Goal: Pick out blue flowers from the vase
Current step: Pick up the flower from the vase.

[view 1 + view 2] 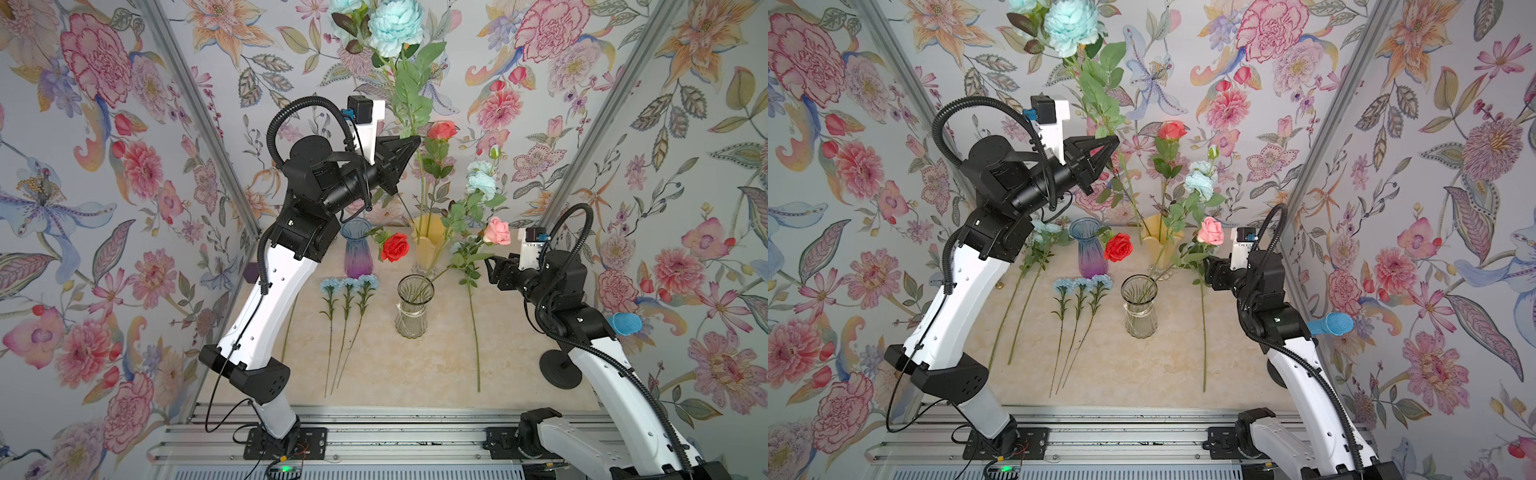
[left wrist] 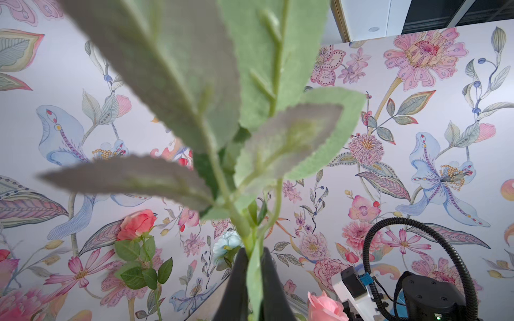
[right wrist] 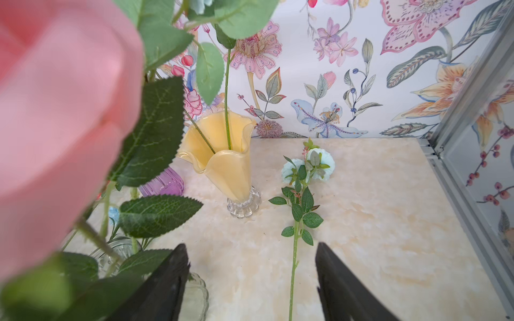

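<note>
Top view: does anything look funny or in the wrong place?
Yes. A bright blue microphone pokes out beside the right arm; it doesn't belong with flowers and vases. And the pink rose leans far sideways out of the clear vase instead of standing up.

Paired high views down onto the table [image 1: 415, 374]; wrist cameras close, forward-facing.

Left gripper [image 2: 254, 250]: black fingers closed on a leafy stem [image 2: 254, 278] | Foreground: big blurred green leaves [image 2: 180, 83] | Behind: coral rose [image 2: 136, 223], pale blue bloom [image 2: 225, 244], pink rose [image 2: 325, 308] | Corner: right arm [image 2: 434, 294], black, with ribbed cable hose [image 2: 368, 250] | Backdrop: floral wallpaper [image 2: 417, 111]
</note>
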Controlling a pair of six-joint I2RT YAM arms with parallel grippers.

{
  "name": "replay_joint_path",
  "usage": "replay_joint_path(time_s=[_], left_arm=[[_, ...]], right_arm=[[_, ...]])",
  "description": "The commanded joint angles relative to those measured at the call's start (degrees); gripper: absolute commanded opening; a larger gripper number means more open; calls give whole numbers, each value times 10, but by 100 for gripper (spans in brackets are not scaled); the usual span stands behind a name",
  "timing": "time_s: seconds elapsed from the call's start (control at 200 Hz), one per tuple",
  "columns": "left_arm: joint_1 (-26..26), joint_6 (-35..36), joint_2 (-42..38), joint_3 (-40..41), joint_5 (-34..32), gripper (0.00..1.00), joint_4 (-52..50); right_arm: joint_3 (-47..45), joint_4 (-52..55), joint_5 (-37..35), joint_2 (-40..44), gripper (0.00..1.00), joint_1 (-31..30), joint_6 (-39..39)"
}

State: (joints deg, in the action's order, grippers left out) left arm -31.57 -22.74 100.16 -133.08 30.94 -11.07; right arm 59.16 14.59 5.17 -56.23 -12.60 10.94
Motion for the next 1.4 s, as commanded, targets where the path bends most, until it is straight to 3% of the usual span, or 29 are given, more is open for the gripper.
replay_joint_path(time_s=[0.0, 0.22, 0.44, 0.59, 0.896, 1.091, 1.396], left_arm=[[-6, 5, 20, -43, 34, 0, -61], [-6, -19, 21, -64, 119, 0, -74], [-31, -53, -56, 118, 174, 0, 48], [-44, -140, -101, 254, 221, 0, 226], [-55, -190, -168, 387, 237, 0, 358], [-57, -254, -185, 433, 259, 0, 456], [-57, -272, -174, 443, 273, 0, 473]], right_arm=[[18, 26, 16, 17, 74, 10, -5], [33, 62, 72, 33, 74, 45, -3], [73, 104, 187, 74, 76, 65, 7], [90, 101, 234, 120, 78, 65, 28], [60, -40, 374, 140, 74, 55, 121], [56, -78, 360, 118, 70, -14, 119], [68, -93, 292, 88, 65, -158, 54]])
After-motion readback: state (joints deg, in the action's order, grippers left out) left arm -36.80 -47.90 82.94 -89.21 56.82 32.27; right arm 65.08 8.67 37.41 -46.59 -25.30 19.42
